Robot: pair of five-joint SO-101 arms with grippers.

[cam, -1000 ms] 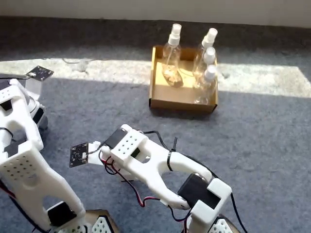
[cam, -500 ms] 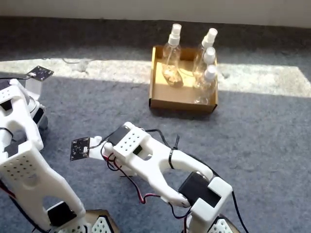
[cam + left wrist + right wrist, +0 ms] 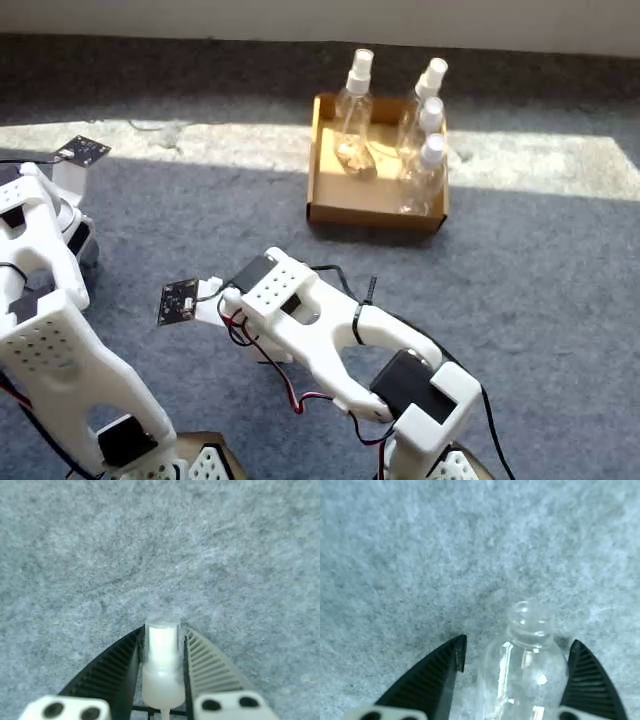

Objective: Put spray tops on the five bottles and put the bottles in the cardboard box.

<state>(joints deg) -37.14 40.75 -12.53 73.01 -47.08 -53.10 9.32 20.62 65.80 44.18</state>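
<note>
Grey carpet point(image 3: 560, 300), sunlit band point(image 3: 230, 150) under cardboard box point(image 3: 375, 217)

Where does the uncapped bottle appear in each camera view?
Right wrist view: the uncapped bottle sits between the open fingers of the right gripper.
Left wrist view: the left gripper grips a spray top over grey carpet.
High view: the four bottles in the cardboard box all wear tops.
Shared landmark: the grey carpet.
</note>
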